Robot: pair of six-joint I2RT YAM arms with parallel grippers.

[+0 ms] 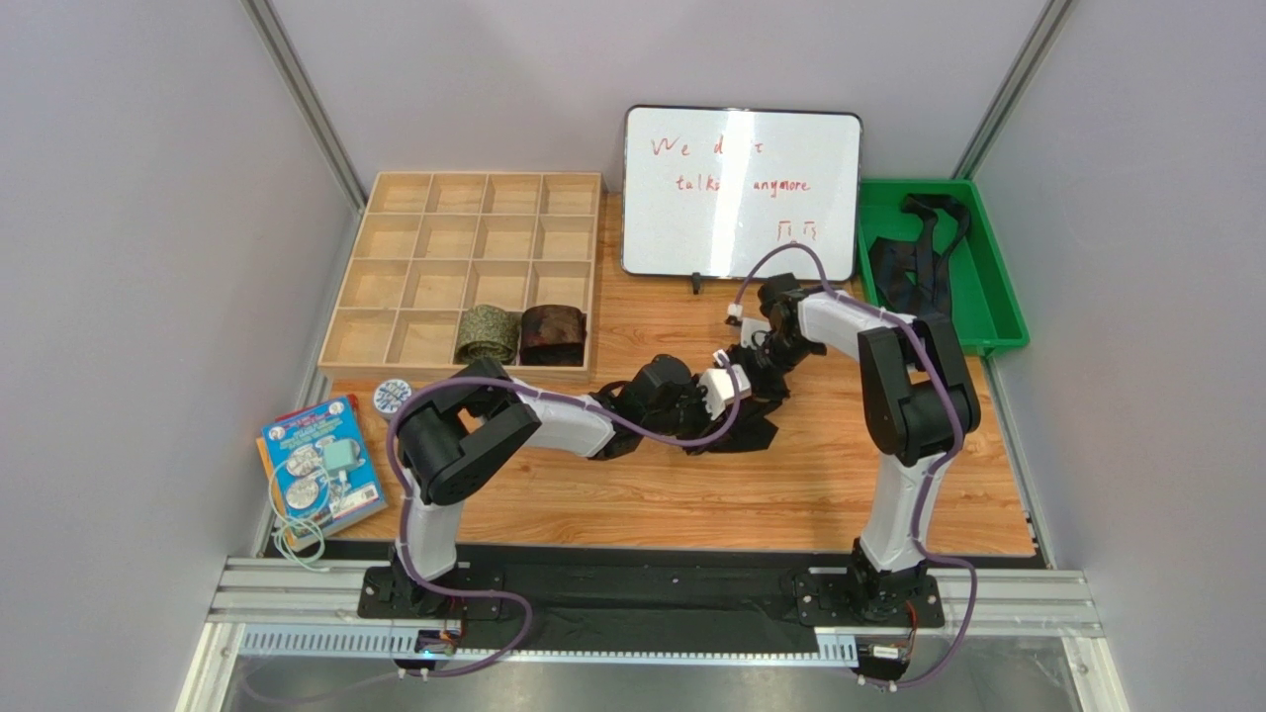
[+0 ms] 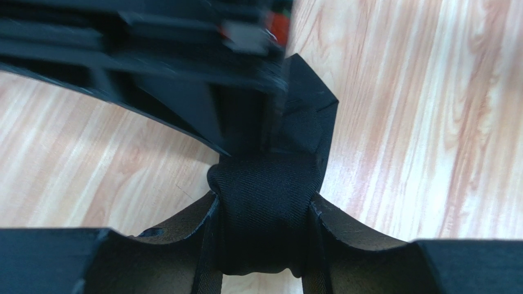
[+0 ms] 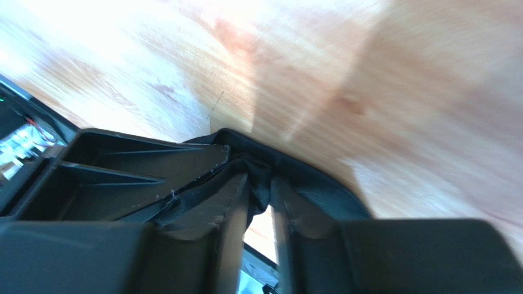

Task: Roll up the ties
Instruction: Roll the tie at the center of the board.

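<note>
Top view: both arms meet mid-frame over the wooden table (image 1: 595, 505). The left gripper (image 1: 711, 398) and right gripper (image 1: 755, 368) are almost touching, both down on a black tie (image 1: 743, 435) crumpled at frame centre. Can't read the jaws from up here, it's black on black.

Left wrist view settles the left side. The left fingers (image 2: 184, 223) are clamped on a thick folded wad of the tie, and fabric fills the whole gap. The tie's pointed end lies flat on the wood just beyond. The right gripper's body is blurred across the top of that frame, right up against the wad.

Right wrist view: the right fingers (image 3: 202, 202) are nearly closed, with a thin pinch of the black fabric between the tips. A sliver of wood shows through the gap lower down. The rest is heavily blurred.

Only the top view shows these:
- compartment tray (image 1: 398, 285), upper left
- olive-green rolled tie (image 1: 486, 333) and reddish-brown rolled tie (image 1: 553, 334), in adjacent bottom-row cells of the tray
- green bin (image 1: 981, 289), upper right, holding loose black ties (image 1: 899, 275)
- whiteboard (image 1: 740, 193), upper centre
- book (image 1: 320, 463), lower left
</note>
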